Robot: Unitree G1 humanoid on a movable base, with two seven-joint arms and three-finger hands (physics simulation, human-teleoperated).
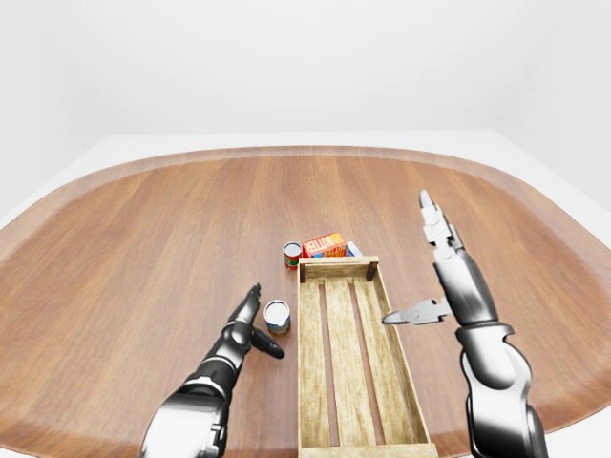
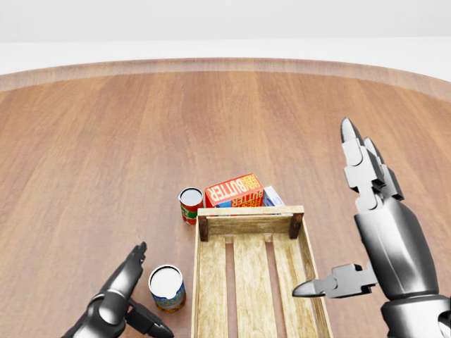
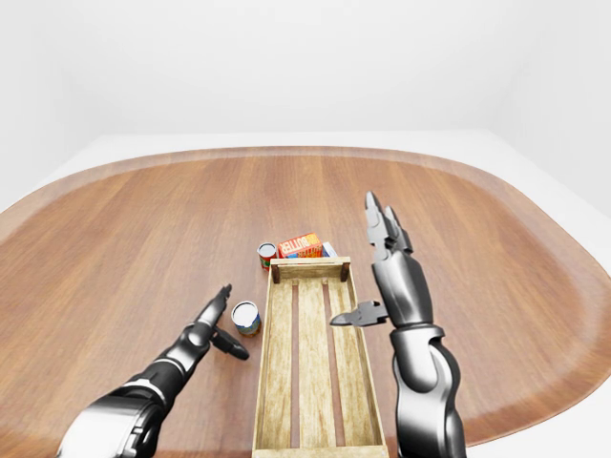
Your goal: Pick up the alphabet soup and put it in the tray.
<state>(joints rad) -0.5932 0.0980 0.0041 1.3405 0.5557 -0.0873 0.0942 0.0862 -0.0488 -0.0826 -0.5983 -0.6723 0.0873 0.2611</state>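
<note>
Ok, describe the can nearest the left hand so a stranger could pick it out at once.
Find the long wooden tray on the table. Just off its left side stands a can, beside the open left hand. Unlike the red can higher up by the butter box, its label is blue and yellow.

Both arms are glossy gunmetal grey with rounded, segmented shells. The left hand (image 2: 127,299) and right hand (image 2: 356,225) are darker (3 tapered, jointed fingers each).
</note>
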